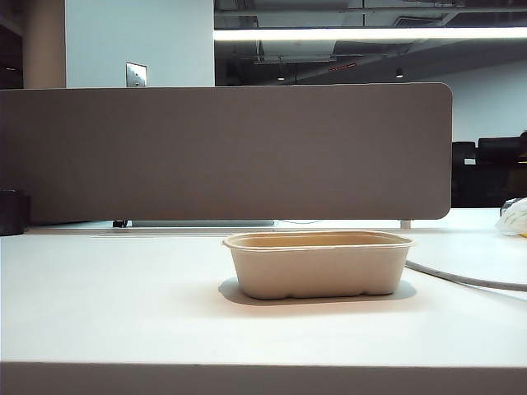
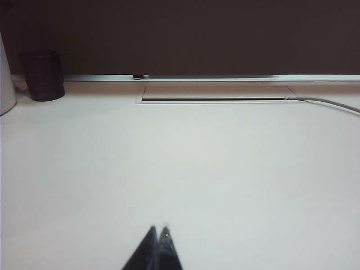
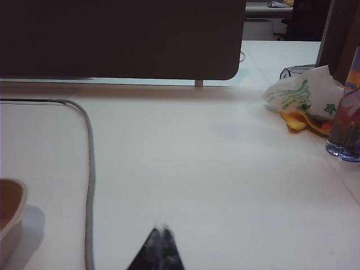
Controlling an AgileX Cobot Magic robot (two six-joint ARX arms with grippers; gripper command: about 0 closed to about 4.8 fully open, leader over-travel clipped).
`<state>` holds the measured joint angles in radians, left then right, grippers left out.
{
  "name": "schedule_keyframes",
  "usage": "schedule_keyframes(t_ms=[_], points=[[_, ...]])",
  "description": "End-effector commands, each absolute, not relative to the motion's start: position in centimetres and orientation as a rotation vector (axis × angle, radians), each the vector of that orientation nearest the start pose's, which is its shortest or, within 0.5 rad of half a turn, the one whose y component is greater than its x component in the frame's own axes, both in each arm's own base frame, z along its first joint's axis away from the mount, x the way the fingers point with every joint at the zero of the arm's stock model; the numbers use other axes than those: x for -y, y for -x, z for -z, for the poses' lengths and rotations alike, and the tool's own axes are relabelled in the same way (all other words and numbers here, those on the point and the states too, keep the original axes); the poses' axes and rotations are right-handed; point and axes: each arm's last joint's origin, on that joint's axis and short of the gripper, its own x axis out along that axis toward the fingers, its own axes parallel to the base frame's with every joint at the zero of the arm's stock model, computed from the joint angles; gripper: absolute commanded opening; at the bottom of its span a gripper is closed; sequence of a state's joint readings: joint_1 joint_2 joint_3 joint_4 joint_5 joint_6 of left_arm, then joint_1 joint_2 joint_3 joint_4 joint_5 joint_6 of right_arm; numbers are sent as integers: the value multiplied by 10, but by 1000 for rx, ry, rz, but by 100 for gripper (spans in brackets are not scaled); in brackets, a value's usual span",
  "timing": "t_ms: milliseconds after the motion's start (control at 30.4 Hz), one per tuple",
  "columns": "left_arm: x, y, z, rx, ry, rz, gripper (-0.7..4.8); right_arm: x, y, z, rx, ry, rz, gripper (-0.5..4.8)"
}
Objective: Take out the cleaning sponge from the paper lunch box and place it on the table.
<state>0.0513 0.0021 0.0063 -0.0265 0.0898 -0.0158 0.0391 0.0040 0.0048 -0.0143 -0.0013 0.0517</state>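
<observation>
— Where was the paper lunch box point(image 1: 319, 265)?

— It stood upright on the white tabletop point(image 1: 107, 304), a little right of centre in the exterior view, with the grey-brown divider panel point(image 1: 222, 152) running along the back edge behind it. The right wrist view caught only one rounded corner of it point(image 3: 10, 216) at the edge of the picture.

— And the cleaning sponge?

— I could not see it. The exterior camera sat low, level with the box's rim, so the inside of the box was hidden, and no yellow block lay on the tabletop in any view.

— What about the claws?

— Neither arm appeared in the exterior view. In the left wrist view the left claw point(image 2: 158, 232) pointed out over bare tabletop, its two dark fingertips pressed together with nothing between them. The right claw point(image 3: 161, 229) looked the same in its own wrist view: tips together, holding nothing, well apart from the box.

— Anything else around?

— A grey cable point(image 3: 89, 169) ran across the tabletop just beside the box on its right in the exterior view. A dark cylindrical cup point(image 2: 42, 75) stood at the far left near the panel, and a flat cable hatch point(image 2: 216, 93) was set into the tabletop by the back edge. Off to the right lay a crumpled white bag with green print point(image 3: 304, 95) and, beside it, a clear bottle point(image 3: 346, 121).
</observation>
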Motion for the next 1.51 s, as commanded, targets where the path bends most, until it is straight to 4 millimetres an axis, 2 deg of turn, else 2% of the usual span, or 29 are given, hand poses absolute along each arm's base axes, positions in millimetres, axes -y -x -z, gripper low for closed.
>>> schedule_keyframes(t_ms=[33, 461, 889, 1119, 1251, 1284, 1383, 1515], points=[[-2, -97, -164, -16, 16, 40, -5, -4, -98, -165, 1, -52, -42, -5], [-2, -97, -164, -16, 17, 40, -5, -7, -98, -165, -4, -52, -70, -5], [-2, -97, -165, -7, 16, 42, -5, -46, -98, -149, -201, -8, -436, -5], [-2, -97, -165, -9, 37, 57, -5, -56, -94, -145, -246, 14, -530, -5], [2, -97, -166, -24, 294, 197, -3, -57, -94, -145, -245, 14, -540, -5], [4, -96, -168, -18, 325, 273, 8, -57, -94, -145, -245, 14, -540, -5], [12, -92, -176, -7, 374, 561, 109, -57, -94, -145, -245, 14, -540, -5], [19, -84, -196, -13, 446, 818, 118, -57, -94, -145, -245, 14, -539, -5]])
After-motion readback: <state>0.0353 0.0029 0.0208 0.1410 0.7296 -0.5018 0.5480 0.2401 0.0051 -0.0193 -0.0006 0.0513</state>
